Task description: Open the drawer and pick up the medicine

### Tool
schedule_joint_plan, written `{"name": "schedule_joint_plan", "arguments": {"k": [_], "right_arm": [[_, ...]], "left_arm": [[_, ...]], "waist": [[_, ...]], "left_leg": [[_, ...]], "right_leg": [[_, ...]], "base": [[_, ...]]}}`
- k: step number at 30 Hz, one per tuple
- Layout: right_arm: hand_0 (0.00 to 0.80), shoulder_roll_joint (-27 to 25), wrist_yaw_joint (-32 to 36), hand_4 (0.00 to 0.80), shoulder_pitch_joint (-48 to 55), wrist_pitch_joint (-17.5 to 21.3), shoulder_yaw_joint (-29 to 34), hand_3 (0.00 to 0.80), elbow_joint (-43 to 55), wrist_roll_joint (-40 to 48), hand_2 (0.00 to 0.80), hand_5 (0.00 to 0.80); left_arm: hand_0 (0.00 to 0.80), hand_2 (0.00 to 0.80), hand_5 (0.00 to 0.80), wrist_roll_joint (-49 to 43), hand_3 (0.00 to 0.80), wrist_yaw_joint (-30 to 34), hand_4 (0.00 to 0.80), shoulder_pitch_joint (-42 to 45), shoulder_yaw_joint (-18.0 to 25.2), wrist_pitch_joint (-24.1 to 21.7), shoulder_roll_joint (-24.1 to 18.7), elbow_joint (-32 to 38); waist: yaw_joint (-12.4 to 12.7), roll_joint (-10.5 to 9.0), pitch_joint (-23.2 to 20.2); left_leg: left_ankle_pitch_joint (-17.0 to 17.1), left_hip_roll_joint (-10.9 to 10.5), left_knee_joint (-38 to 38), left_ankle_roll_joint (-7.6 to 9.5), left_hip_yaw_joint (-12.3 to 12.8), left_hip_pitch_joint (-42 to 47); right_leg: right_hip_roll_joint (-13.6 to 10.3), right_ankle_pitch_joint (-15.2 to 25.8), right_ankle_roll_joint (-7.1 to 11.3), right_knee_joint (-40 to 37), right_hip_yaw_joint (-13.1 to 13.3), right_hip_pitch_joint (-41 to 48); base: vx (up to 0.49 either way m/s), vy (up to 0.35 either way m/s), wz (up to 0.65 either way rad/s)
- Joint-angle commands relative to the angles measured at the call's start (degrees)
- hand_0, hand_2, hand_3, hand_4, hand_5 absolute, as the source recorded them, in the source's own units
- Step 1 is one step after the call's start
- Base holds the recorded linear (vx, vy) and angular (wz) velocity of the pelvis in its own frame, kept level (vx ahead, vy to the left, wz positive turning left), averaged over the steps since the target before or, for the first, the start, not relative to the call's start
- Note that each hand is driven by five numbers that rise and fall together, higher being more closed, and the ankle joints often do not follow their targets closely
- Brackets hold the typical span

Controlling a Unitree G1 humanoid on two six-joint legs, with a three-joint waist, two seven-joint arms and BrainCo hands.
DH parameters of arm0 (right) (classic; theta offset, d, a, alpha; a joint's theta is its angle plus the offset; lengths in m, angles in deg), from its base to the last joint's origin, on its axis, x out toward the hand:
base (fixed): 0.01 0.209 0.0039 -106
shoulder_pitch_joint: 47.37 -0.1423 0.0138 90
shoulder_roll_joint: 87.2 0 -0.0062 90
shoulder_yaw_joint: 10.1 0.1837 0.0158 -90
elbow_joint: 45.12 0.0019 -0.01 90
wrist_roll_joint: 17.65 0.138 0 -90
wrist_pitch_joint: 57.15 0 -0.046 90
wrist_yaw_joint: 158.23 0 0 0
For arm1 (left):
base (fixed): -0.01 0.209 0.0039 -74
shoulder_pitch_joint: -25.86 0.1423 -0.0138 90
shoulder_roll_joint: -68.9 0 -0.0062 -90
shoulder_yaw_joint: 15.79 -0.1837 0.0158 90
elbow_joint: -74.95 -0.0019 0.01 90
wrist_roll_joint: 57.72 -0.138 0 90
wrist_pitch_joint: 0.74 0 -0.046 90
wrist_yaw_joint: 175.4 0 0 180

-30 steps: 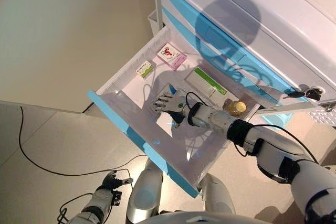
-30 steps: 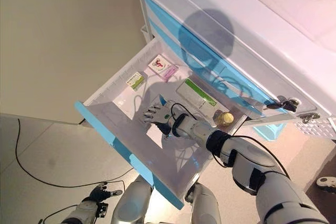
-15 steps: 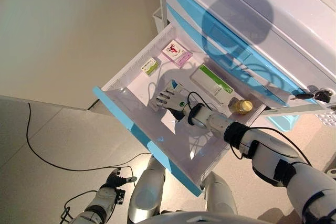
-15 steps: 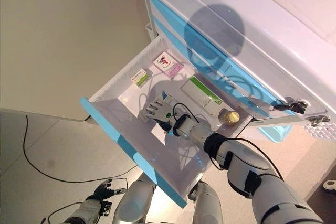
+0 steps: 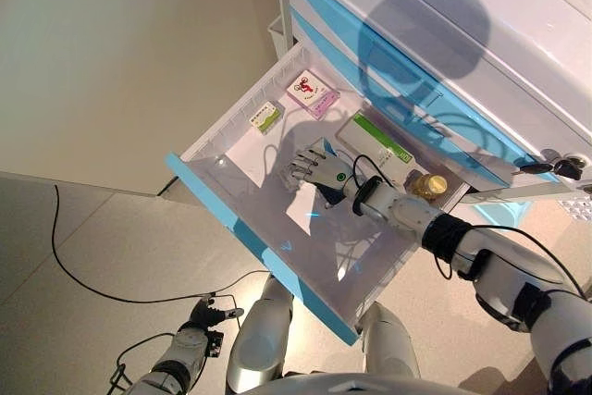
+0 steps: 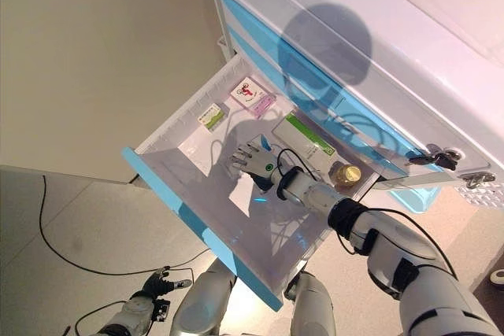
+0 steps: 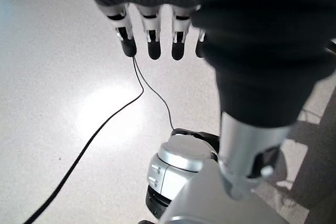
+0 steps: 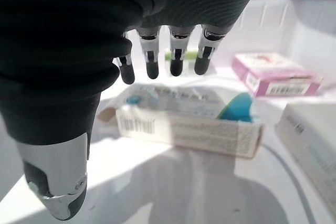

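Inside the open drawer [image 5: 218, 216], right hand [image 5: 319, 168] had lifted off the white-teal medicine box [image 8: 189, 120] w/ fingers loose, gripping nothing. Box lay flat below, at 6 o'clock from pink box [image 5: 312, 95]. Pickup not yet made. Left hand [image 7: 152, 38] hung relaxed, low by floor.

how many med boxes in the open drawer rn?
4. Pink box at the back, small green-and-white box beside it, long green-striped box by the bottle, white-and-teal box under the right hand. More may be hidden.
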Motion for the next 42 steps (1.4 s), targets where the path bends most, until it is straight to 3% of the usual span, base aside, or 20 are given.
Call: {"name": "schedule_joint_plan", "arguments": {"k": [1, 14, 27, 42], "right_arm": [[0.0, -0.3, -2.1, 0.0, -1.0, 1.0, 2.8, 0.0, 4.2, 0.3, 0.0, 0.0], [0.0, -1.3, -6.4, 0.0, -0.4, 1.5, 5.5, 0.0, 8.8, 3.2, 0.0, 0.0], [0.0, 7.0, -8.9, 0.0, -3.0, -1.5, 4.0, 0.0, -5.4, 3.8, 0.0, 0.0], [0.0, 8.4, -11.3, 0.0, -4.7, -4.5, 6.2, 0.0, -13.8, 4.4, 0.0, 0.0]], "left_arm": [[0.0, 0.0, 0.0, 0.4, 0.0, -0.9, 0.0, -0.7, 1.5, 0.3, 0.2, -2.1], [0.0, 0.0, 0.0, 0.3, 0.0, -1.9, 0.0, -0.6, 1.4, 0.1, 0.2, -1.4], [0.0, 0.0, 0.0, 2.2, 0.0, -2.9, 0.0, -0.2, -0.4, -1.6, -0.3, -0.8], [0.0, 0.0, 0.0, 3.0, 0.0, -3.2, 0.0, -0.1, -1.3, -2.4, -1.0, -0.3]], "waist": [[-1.2, -1.78, 0.3], [-1.5, -1.97, 0.0], [0.1, -0.92, 0.7], [1.6, 0.56, 1.3]], "left_leg": [[-3.9, -2.1, -0.7, 2.62, 2.9, 2.0], [-4.0, -1.8, -0.6, 2.69, 3.5, 2.1], [-4.0, -2.1, -0.3, 2.64, 3.1, 1.5], [-3.4, -2.8, -0.5, 2.58, 1.9, 0.0]], "right_leg": [[-1.6, 7.7, 1.91, -2.0, 1.2, -2.1], [-1.3, 7.9, 1.92, -2.2, 1.7, -2.5], [-1.6, 7.5, 1.89, -1.9, 1.2, -2.7], [-2.4, 7.7, 2.1, -1.8, -0.1, -3.3]], "base": [[0.0, 0.0, 0.0], [0.0, 0.0, -0.01], [0.0, 0.0, 0.0], [0.006, 0.002, 0.02]]}}
